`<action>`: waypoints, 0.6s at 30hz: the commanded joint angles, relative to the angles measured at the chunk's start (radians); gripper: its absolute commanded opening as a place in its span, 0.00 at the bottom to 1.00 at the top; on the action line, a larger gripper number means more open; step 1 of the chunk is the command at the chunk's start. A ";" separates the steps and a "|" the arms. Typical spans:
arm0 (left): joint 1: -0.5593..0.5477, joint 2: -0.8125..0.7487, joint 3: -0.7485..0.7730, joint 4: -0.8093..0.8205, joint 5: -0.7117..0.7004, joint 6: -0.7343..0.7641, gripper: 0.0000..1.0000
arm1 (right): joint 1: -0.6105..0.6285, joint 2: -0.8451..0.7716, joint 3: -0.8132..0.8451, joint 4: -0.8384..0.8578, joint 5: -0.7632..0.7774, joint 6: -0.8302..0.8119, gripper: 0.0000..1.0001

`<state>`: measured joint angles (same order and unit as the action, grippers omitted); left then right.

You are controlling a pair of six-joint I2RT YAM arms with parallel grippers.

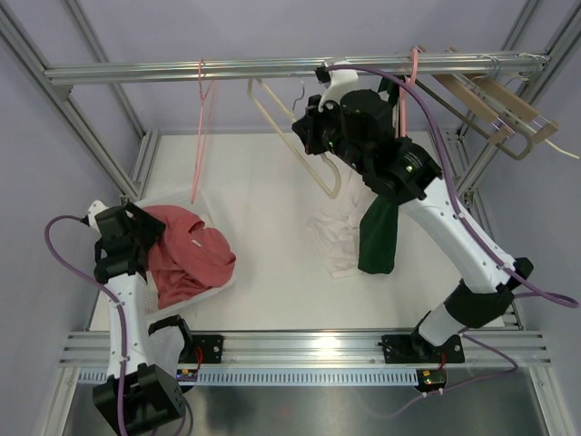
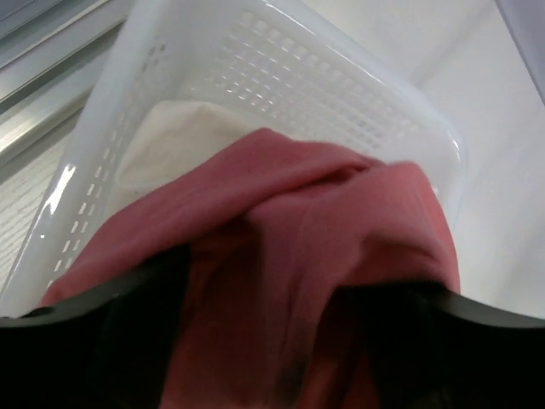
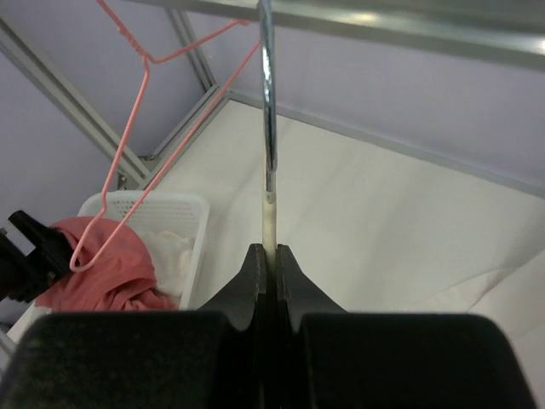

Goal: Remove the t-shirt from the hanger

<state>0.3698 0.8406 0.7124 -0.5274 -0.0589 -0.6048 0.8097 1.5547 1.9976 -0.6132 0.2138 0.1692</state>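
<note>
A red t-shirt lies bunched in a white basket at the left. My left gripper is down on it. In the left wrist view its jaws stand apart with red cloth filling the gap. My right gripper is high by the top rail, shut on the neck of a bare cream hanger. In the right wrist view the fingers pinch the cream neck just under the metal hook, which is in front of the rail.
A pink wire hanger hangs bare from the rail at the left. Wooden hangers hang at the right. A dark green garment hangs below my right arm. A white garment lies on the table. A cream cloth lies in the basket.
</note>
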 commanded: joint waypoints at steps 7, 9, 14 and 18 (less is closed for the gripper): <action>-0.063 -0.167 0.030 0.058 0.280 0.020 0.99 | 0.014 0.291 0.406 -0.091 0.219 -0.155 0.00; -0.072 -0.184 0.041 0.055 0.298 0.008 0.99 | 0.009 0.341 0.458 -0.092 0.242 -0.163 0.00; -0.078 -0.225 0.067 0.004 0.226 0.003 0.99 | -0.017 0.430 0.562 -0.092 0.219 -0.162 0.00; -0.092 -0.239 0.116 0.009 0.280 0.017 0.99 | -0.027 0.481 0.596 -0.053 0.199 -0.163 0.00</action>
<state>0.2913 0.6159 0.7475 -0.5468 0.1612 -0.5987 0.7994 2.0144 2.5282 -0.7044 0.4019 0.0391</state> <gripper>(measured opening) 0.987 0.045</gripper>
